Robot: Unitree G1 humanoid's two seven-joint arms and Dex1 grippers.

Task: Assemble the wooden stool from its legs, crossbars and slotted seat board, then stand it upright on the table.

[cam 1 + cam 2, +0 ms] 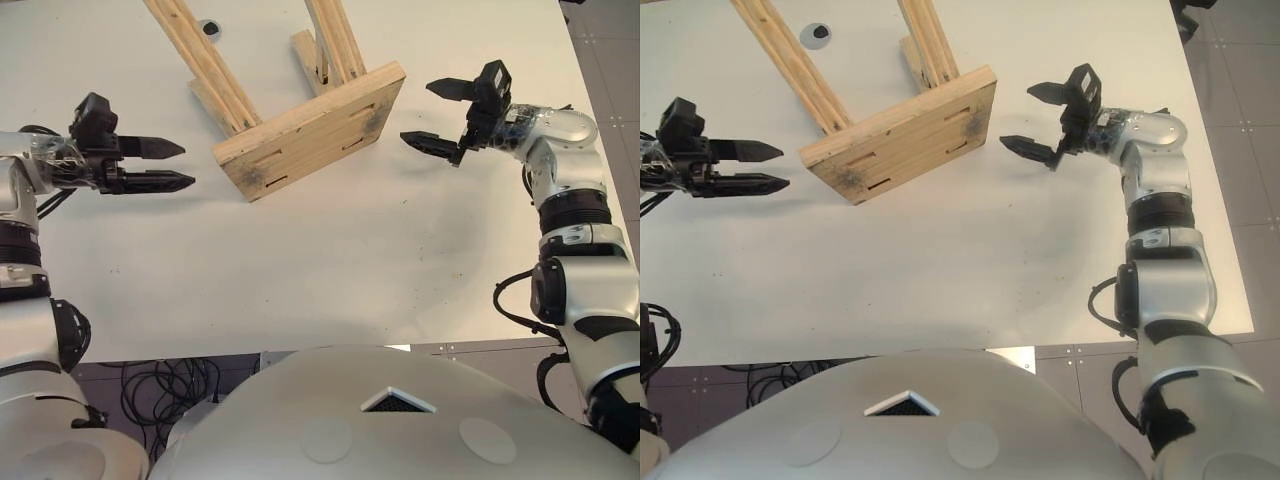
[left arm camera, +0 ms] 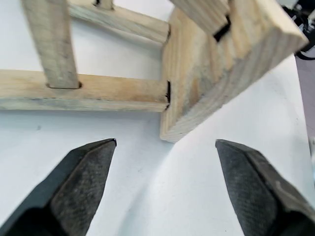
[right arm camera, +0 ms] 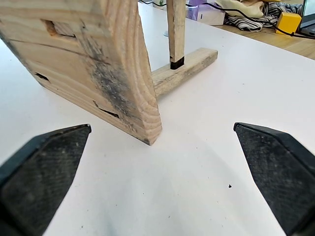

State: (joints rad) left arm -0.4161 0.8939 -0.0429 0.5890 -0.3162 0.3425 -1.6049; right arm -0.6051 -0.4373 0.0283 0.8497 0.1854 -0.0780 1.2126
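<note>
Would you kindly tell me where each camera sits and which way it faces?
Left eye view: on the head, facing forward and down at the table and the stool on its side; both arms show, left gripper and right gripper flanking it.
Right eye view: its stereo twin, same scene, same arms.
Left wrist view: on the left wrist, facing the seat board's corner past its own open fingers.
Right wrist view: on the right wrist, facing the board's other corner between its open fingers.
Shared: every view shows the seat board.

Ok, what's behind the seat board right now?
Legs plugged into the seat board, joined by a crossbar, lying on the table. The board covers the joints on the right.
</note>
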